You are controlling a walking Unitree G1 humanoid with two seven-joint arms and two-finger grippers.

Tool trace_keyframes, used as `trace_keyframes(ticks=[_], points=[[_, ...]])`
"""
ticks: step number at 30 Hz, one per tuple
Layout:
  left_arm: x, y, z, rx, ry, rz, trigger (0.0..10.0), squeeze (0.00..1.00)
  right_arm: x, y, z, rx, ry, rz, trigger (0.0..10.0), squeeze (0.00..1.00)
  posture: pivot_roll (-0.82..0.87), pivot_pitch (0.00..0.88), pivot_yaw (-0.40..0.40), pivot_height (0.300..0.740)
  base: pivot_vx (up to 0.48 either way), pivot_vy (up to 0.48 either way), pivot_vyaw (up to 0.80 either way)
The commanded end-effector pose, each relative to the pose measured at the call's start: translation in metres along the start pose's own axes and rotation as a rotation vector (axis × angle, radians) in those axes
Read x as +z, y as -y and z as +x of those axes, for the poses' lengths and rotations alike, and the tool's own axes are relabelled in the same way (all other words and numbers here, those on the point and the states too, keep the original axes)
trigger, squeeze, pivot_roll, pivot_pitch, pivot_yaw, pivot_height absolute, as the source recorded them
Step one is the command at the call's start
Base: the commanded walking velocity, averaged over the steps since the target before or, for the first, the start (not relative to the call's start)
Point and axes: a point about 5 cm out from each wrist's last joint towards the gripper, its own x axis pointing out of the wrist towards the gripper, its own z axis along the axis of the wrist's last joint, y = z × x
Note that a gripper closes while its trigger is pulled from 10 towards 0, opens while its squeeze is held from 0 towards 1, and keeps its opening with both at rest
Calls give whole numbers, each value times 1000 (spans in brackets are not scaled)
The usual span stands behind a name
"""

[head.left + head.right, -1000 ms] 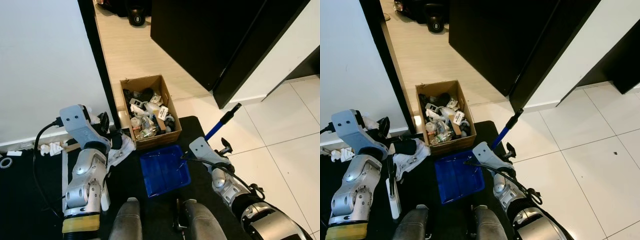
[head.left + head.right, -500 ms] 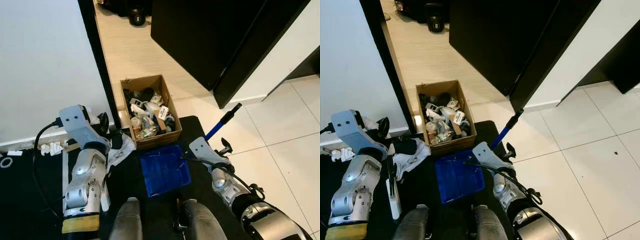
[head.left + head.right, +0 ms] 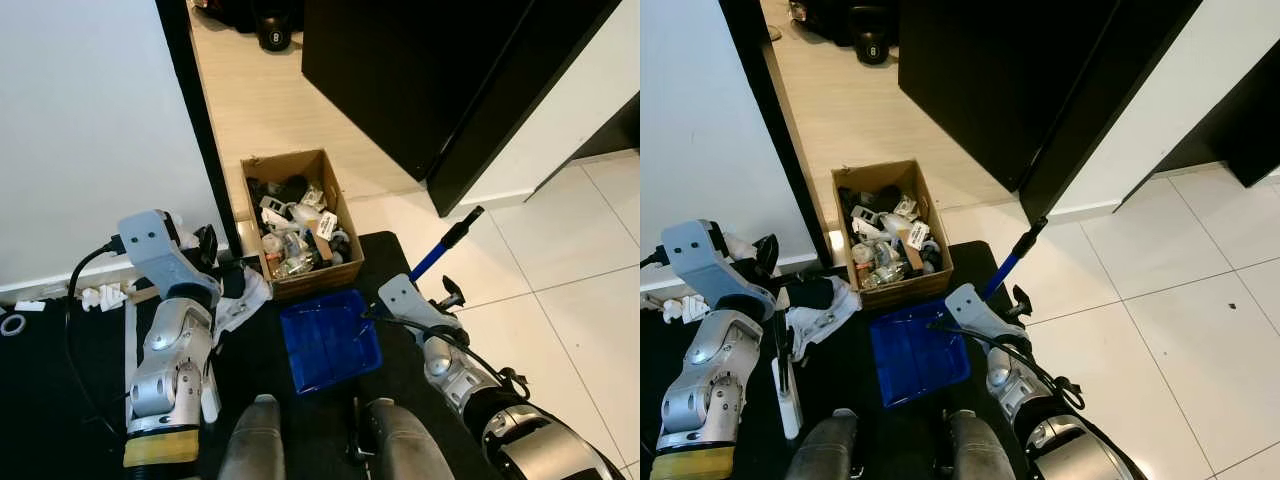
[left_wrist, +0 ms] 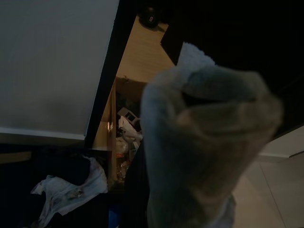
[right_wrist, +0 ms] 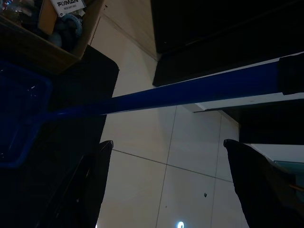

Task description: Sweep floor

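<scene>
a brown cardboard box [image 3: 298, 218] packed with mixed clutter stands on the pale wood floor [image 3: 270, 100], its near end touching the far edge of the black mat [image 3: 60, 370]. a crumpled white cloth [image 3: 820, 305] lies on the mat just beside the box's near left corner. a black kettlebell [image 3: 871, 47] sits at the far end of the wood floor. white tiles [image 3: 1170, 270] run along the mat's right edge, under a dark cabinet [image 3: 440, 70].

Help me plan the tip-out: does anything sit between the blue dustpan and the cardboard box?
Nothing visible does. The blue dustpan lies on the black mat directly beside the near wall of the cardboard box, with no object between them.
</scene>
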Motion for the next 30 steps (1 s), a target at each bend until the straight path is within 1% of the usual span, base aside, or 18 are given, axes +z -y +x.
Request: trace_keyframes(ticks=[1,30], points=[[-2,2,-3,2,-4,2,10000,0,-11,-3,-4,14,-33,-7,10000,0,139,217,-103,740,0,0,0],[-2,3,-2,-3,-6,0,10000,0,-11,-3,-4,13,-33,-6,10000,0,135,218,-103,740,0,0,0]])
